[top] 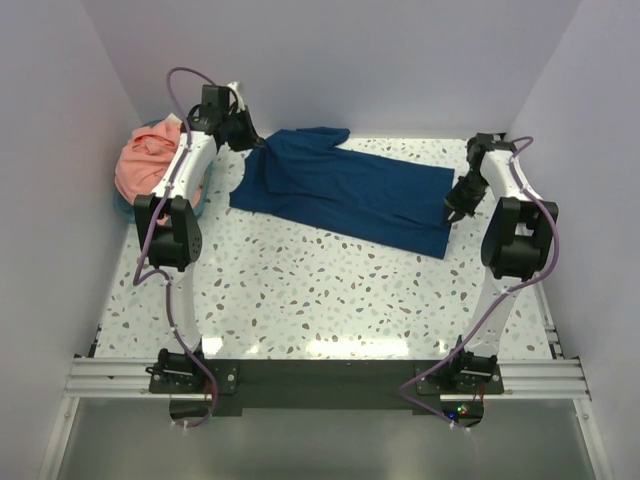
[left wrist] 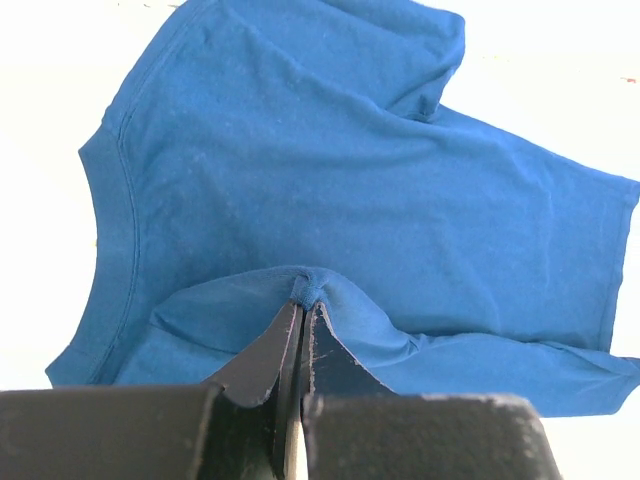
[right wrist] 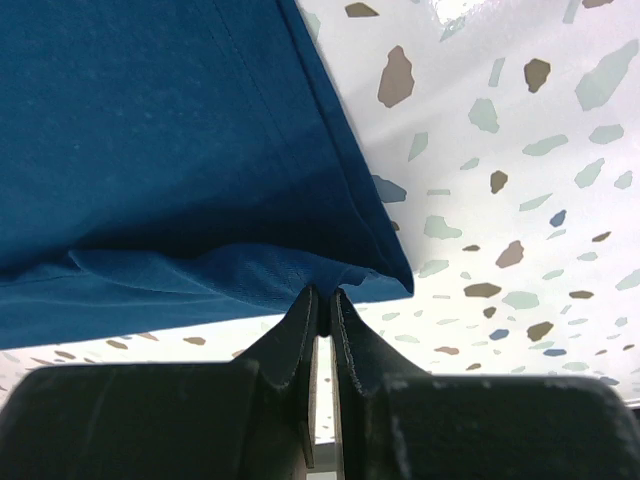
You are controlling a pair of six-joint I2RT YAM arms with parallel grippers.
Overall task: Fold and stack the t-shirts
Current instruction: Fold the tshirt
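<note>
Spreading the navy t-shirt (top: 340, 190), laid on the table (top: 300, 290) toward 12 o'clock: left gripper (top: 252, 140) is pinched shut on what seems a shoulder fold at 11, right gripper (top: 452, 212) on the hem corner at 2. Both should be drawn apart evenly, avoiding wrinkles.

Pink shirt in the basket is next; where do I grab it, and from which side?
Pinch a raised fold on top of the pink shirt, coming straight down: it is crumpled in a heap above the basket rim, and the wall would likely block a side approach. I can't make out collar or hem.
</note>
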